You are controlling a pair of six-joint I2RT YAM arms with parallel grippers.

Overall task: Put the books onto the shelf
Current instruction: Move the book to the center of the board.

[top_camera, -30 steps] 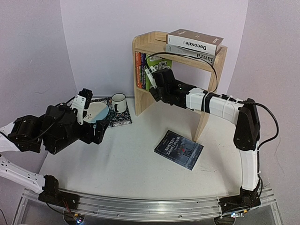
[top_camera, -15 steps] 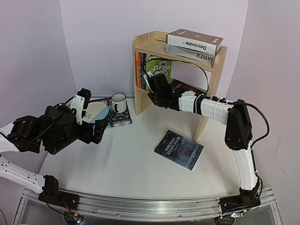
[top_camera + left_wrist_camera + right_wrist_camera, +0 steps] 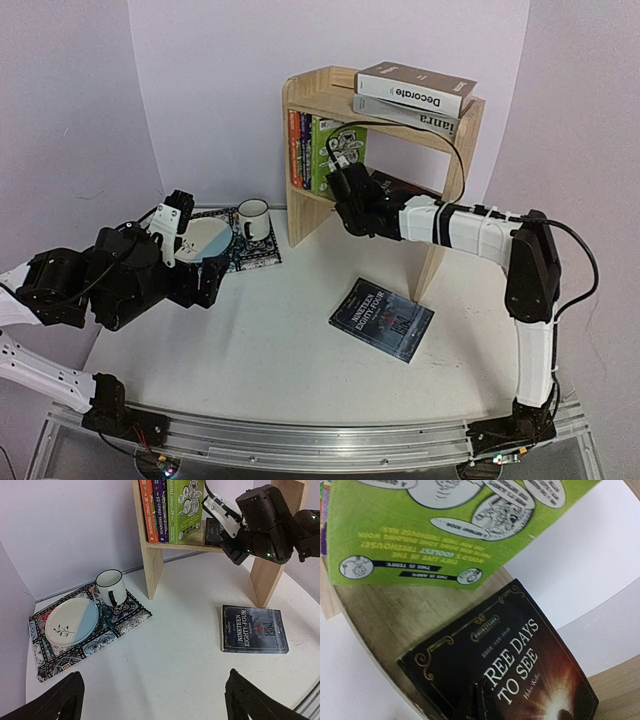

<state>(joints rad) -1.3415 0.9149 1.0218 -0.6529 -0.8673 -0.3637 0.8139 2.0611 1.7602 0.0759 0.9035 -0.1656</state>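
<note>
- One dark blue book [image 3: 381, 319], "Nineteen Eighty-Four", lies flat on the white desk [image 3: 250, 340], not yet put away.
- Six books are on the pale wooden shelf [image 3: 300, 110]: two thick ones [image 3: 415, 88] on top, three bright thin ones [image 3: 172, 507] standing, one shiny dark book [image 3: 530, 645] lying flat.
- The right fingers [image 3: 469, 705] are clenched shut over that dark book; the left fingers [image 3: 60, 700] are spread wide, empty.

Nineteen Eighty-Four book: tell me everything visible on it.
The Nineteen Eighty-Four book is dark blue with white title lettering, a thin ornamental border and a red patch on the cover. It is closed and lies flat, cover up, on the white table, skewed to its edge, close in front of the foot of one side panel of the shelf. Nothing rests on it.
</note>
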